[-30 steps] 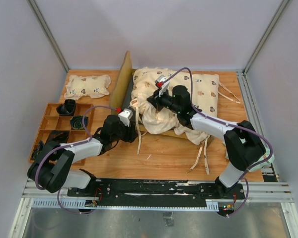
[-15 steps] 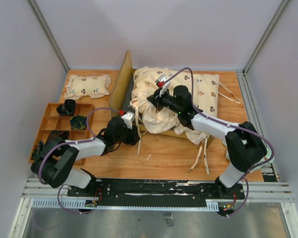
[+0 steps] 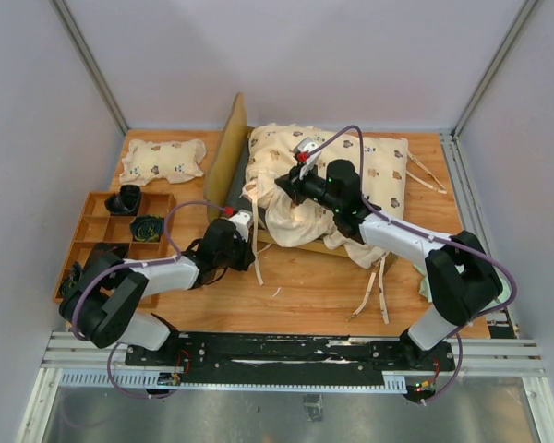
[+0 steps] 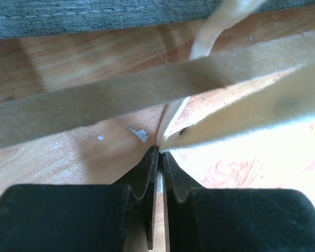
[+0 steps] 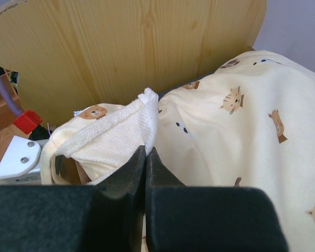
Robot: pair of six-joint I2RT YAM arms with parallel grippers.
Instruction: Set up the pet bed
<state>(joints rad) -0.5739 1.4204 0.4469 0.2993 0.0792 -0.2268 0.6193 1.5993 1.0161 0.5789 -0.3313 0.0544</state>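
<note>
The pet bed lies on the table with its light-wood headboard (image 3: 225, 153) upright at the left, also in the right wrist view (image 5: 121, 47). Its grey fabric base (image 4: 94, 16) shows at the top of the left wrist view. A cream bear-print quilt (image 3: 346, 171) is bunched over the bed. My right gripper (image 3: 283, 188) is shut on a folded edge of the quilt (image 5: 147, 113), held up near the headboard. My left gripper (image 3: 255, 249) is low on the table by the bed's near left corner. It is shut on a thin cream tie strap (image 4: 170, 113) of the quilt.
A small bear-print pillow (image 3: 162, 160) lies at the far left. A wooden compartment tray (image 3: 92, 231) with dark items stands on the left. Loose quilt ties (image 3: 374, 291) trail over the table near the right arm. Metal frame posts stand at the back corners.
My left gripper has slid nearer and a little right along the table, closing on the tie strap. My right gripper has stayed nearly still with the quilt edge.
</note>
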